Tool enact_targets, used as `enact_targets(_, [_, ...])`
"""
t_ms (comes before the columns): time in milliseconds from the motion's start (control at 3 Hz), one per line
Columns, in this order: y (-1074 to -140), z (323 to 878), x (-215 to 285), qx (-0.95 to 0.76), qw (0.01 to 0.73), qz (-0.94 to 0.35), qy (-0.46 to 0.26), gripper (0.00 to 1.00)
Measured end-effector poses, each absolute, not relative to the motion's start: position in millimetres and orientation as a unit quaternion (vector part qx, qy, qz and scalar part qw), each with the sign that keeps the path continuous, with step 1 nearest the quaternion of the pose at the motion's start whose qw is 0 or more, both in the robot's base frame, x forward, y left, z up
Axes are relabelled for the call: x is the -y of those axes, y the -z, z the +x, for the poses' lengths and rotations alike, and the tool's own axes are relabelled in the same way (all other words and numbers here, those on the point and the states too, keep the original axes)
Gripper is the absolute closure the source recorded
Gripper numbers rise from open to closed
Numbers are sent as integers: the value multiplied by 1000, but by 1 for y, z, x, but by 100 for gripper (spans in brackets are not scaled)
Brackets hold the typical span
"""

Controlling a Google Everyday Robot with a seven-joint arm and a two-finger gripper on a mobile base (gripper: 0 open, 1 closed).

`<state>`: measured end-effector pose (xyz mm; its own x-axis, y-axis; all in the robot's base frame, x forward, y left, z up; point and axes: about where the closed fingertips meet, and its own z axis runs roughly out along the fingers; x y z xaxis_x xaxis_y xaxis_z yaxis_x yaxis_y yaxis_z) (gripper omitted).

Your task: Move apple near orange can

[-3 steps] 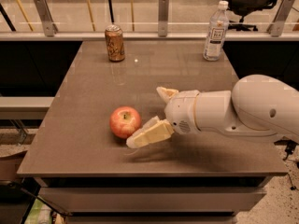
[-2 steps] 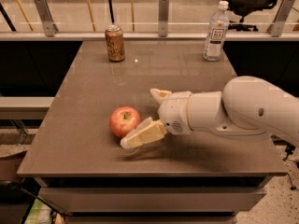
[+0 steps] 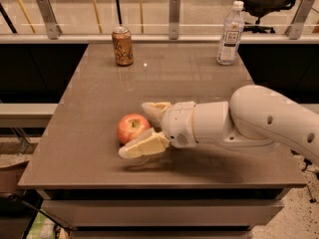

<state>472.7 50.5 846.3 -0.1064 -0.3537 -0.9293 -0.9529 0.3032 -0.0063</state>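
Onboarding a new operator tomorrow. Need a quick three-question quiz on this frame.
1. True or false: the hand is open, with one finger on either side of the apple.
2. Is the orange can upright or lying down?
3. What stands at the table's other far corner, across from the can? A) water bottle B) mug C) bowl
Key: 1 true; 2 upright; 3 A.
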Motion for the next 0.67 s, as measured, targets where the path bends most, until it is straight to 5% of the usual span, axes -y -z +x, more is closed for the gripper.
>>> enact_targets(667, [-849,470,-55,-664,454,-495,-329,64])
